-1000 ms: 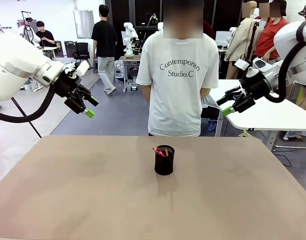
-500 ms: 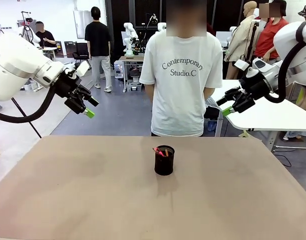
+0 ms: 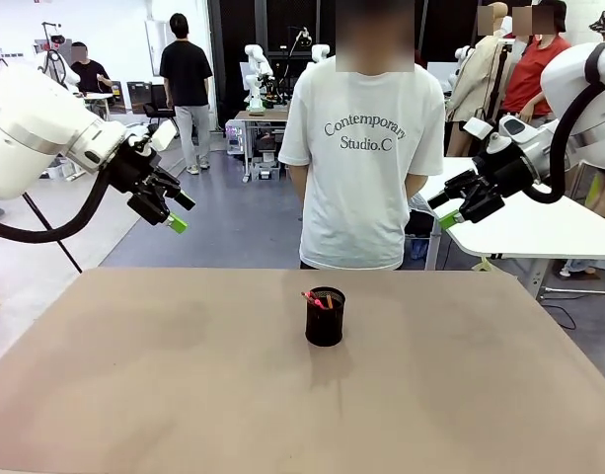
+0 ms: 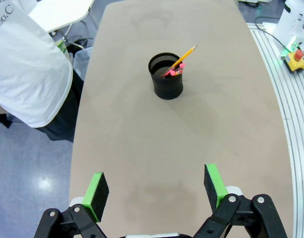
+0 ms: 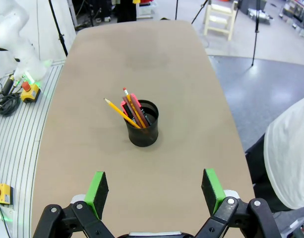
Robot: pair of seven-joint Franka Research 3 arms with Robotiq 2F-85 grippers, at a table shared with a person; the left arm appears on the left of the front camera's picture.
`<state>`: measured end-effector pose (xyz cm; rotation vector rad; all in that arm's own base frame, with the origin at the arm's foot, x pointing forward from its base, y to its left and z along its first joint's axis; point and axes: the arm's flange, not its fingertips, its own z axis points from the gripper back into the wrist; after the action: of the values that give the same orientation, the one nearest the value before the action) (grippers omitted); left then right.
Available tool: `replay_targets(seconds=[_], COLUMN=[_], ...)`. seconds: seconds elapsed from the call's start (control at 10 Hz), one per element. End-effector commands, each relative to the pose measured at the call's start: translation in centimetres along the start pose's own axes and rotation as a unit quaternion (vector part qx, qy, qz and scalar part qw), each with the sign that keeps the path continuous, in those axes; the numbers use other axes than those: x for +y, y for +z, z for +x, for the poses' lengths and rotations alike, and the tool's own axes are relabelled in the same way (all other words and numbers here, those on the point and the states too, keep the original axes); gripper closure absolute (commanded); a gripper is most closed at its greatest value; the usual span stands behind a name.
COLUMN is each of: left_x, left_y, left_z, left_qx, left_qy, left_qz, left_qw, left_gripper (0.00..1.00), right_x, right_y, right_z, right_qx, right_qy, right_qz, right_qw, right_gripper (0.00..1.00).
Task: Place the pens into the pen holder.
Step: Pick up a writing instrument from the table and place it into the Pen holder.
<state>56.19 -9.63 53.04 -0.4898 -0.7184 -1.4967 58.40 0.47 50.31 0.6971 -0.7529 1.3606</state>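
Observation:
The black mesh pen holder (image 3: pixel 325 318) stands upright near the middle of the table, with the pens (image 3: pixel 313 298) leaning inside it, pink-red ends up. From the left wrist view, a yellow pencil-like pen (image 4: pixel 184 55) pokes out of the pen holder (image 4: pixel 166 79). In the right wrist view the pens (image 5: pixel 128 110) lean leftward out of the holder (image 5: pixel 144 131). My left gripper (image 3: pixel 181 211) hangs open, high above the table's left side. My right gripper (image 3: pixel 442 208) is open too, raised off to the right. Both sets of jaws (image 4: pixel 155 186) (image 5: pixel 154 191) hold nothing.
A person in a white T-shirt (image 3: pixel 364 158) stands at the table's far edge, behind the holder. A white table (image 3: pixel 539 227) sits beyond the right side. The brown tabletop (image 3: pixel 184 385) has free room around the holder.
Both arms and the holder are still. The person at the far edge has shifted slightly to the right, and a person in the background has walked further left.

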Motion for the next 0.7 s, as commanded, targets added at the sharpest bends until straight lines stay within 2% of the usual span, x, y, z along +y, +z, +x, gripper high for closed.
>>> replay_targets(seconds=[0.0,0.6], left_x=[0.00,0.00], left_y=[0.18,0.18], left_z=[0.03,0.03], left_qx=[0.001,0.001], left_qy=[0.000,0.000], left_qz=[0.003,0.003], left_qw=[1.000,1.000], left_gripper=[0.00,0.00], right_x=[0.05,0.05], right_y=[0.08,0.08], right_z=[0.15,0.15], right_qx=[0.000,0.000], right_qy=[0.002,0.002], right_qz=[-0.001,-0.001], right_qw=[1.000,1.000], right_gripper=[0.00,0.00])
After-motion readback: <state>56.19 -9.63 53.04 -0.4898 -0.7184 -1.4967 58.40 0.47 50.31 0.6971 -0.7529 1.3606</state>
